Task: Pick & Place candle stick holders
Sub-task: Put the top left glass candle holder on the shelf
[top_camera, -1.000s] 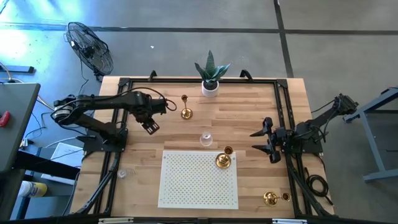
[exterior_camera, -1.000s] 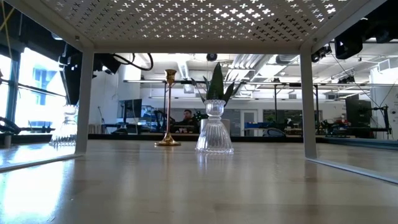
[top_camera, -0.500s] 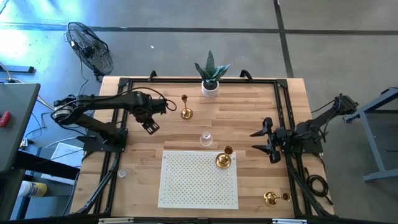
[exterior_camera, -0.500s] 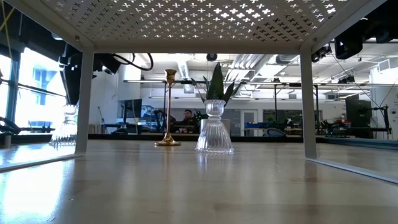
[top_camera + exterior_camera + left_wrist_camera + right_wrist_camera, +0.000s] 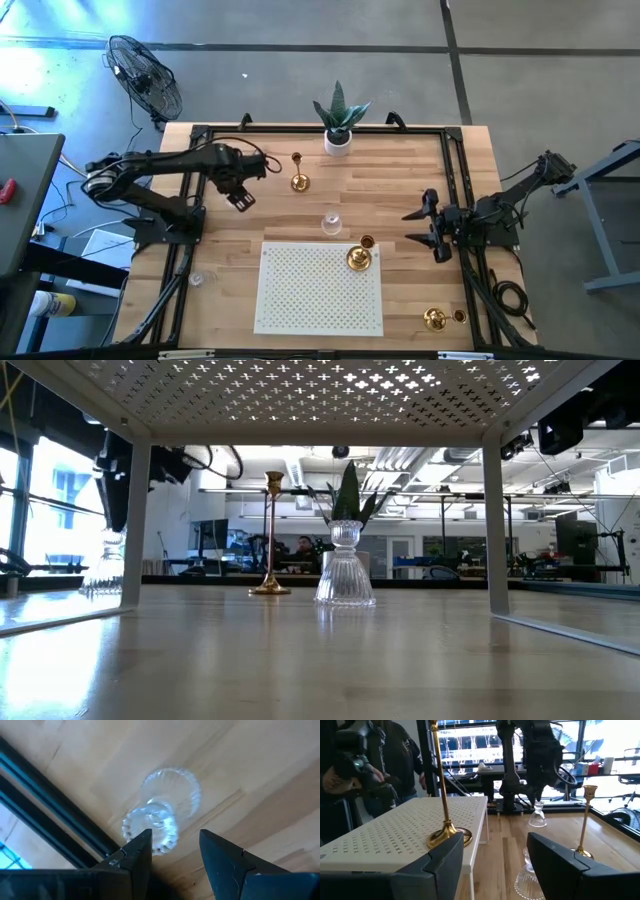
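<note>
Glass candle stick holder [image 5: 162,817] under the open, empty left hand [image 5: 175,857], invisible from overhead.

brass holders [image 5: 299,180] 3 upright: 1 on rack, 2 on table | glass holder [image 5: 331,222] upright, mid-table

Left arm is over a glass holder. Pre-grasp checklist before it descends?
1. Left gripper open: ok.
2. Clear glass candle holder upright on the table: ok.
3. Holder centred between the fingers: not ok, it sits toward one finger.
4. Gripper height above the holder: cannot tell.
5. Right gripper open, parked at the table's right side: ok.
6. White perforated stand has room: ok, only one brass candle holder at a corner.
</note>
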`<state>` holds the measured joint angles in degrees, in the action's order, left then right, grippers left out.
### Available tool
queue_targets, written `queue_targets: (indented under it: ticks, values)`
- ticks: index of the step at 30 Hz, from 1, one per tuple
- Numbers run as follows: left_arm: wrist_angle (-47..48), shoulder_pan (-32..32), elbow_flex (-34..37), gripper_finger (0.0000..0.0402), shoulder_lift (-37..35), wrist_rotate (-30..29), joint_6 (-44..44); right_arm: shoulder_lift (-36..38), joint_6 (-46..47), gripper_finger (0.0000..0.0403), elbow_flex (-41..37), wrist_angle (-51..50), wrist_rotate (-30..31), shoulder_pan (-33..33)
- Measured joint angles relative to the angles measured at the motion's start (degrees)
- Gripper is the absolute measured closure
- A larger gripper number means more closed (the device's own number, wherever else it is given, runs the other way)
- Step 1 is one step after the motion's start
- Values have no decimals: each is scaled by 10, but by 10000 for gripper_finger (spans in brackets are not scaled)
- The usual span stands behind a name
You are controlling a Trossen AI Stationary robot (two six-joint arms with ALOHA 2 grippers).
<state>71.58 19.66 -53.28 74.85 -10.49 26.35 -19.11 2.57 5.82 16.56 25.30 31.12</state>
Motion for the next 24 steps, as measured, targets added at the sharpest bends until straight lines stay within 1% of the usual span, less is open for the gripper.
queue_targets:
  ticks: [4,9,14,17,24]
  values:
    - [-18,21,31,243,0,10,-7,0,0,190,0,0,-9,0]
    - [-49,29,54,243,-2,16,-26,0,0,192,0,0,-8,0]
    - [-54,28,56,243,-1,11,-25,0,0,190,0,0,1,0]
    - [-60,28,56,243,-1,-7,-21,0,0,192,0,0,11,0]
    - [-67,28,57,243,0,-13,-21,0,2,191,0,0,11,0]
